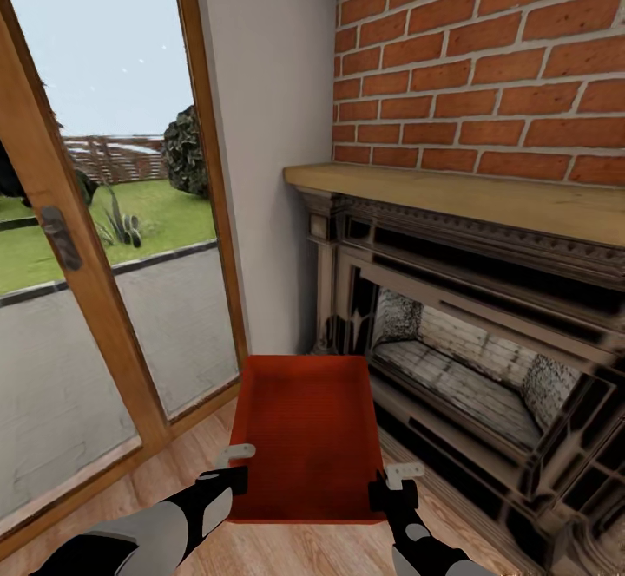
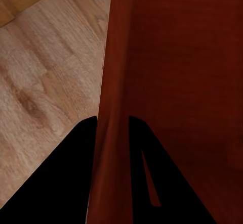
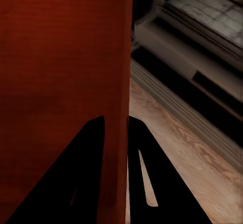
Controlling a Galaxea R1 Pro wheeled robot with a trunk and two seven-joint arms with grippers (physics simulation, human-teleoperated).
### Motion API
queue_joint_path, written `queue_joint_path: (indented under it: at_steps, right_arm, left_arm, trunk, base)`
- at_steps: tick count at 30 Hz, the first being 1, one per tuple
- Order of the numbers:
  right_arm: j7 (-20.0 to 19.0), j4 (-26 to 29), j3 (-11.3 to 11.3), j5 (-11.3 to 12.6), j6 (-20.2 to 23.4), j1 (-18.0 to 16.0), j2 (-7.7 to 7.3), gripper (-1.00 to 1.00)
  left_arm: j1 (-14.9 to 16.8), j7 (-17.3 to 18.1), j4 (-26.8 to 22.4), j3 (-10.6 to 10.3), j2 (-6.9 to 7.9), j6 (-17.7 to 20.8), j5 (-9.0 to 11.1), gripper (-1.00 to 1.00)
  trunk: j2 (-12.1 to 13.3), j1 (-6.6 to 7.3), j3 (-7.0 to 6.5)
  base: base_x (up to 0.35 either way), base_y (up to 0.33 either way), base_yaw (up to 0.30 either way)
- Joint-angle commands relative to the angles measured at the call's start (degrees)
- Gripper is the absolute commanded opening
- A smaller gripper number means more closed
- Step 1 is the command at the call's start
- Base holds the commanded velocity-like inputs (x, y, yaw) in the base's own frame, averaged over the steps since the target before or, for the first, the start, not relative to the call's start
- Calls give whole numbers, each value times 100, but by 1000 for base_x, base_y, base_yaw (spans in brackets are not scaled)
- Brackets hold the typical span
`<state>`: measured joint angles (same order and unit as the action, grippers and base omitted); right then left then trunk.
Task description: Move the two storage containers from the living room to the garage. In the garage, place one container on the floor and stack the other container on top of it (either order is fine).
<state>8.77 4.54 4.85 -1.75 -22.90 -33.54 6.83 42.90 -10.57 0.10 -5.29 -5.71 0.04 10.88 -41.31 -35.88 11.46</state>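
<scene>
- Two grippers — left gripper (image 1: 233, 472) and right gripper (image 1: 395, 487) — each pinch a side wall of one storage container (image 1: 305, 437).
- Risk: fireplace (image 1: 486, 342) close right — a turn could clip it, loosening the grip.

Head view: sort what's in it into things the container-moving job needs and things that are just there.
Job:
storage container
left gripper, clamped on its wall
right gripper, clamped on the opposite wall
wood-plank floor

Just there:
brick fireplace
glass door

I've got one orange-red storage container (image 1: 304, 433), lidless, held level above the wood-plank floor (image 1: 286, 554), long axis pointing away, just left of the fireplace.
</scene>
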Motion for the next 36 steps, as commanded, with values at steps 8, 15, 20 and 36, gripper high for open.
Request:
queue_joint_path:
  at_steps: [8,15,20,36]
  right_arm:
    - [81,-50,69,105,-30,-3,-15,-100]
    - [81,-50,69,99,-30,-3,-23,-100]
    - [81,-50,69,97,-22,-3,-24,-100]
    - [81,-50,69,100,-31,-3,-18,-100]
  left_arm:
    - [8,-50,-19,37,32,-74,1,-100]
    - [12,-50,-19,37,34,-74,1,-100]
    - [9,-50,-19,37,29,-74,-6,-100]
    - [8,-50,-19,37,26,-81,28,-100]
  trunk:
    - [-7,-1,-29]
    - [-7,-1,-65]
    - [-7,-1,-70]
    - [-7,-1,-95]
  base:
    - [0,0,-210]
    - [0,0,-190]
    - [-75,0,-36]
    - [-327,0,-1]
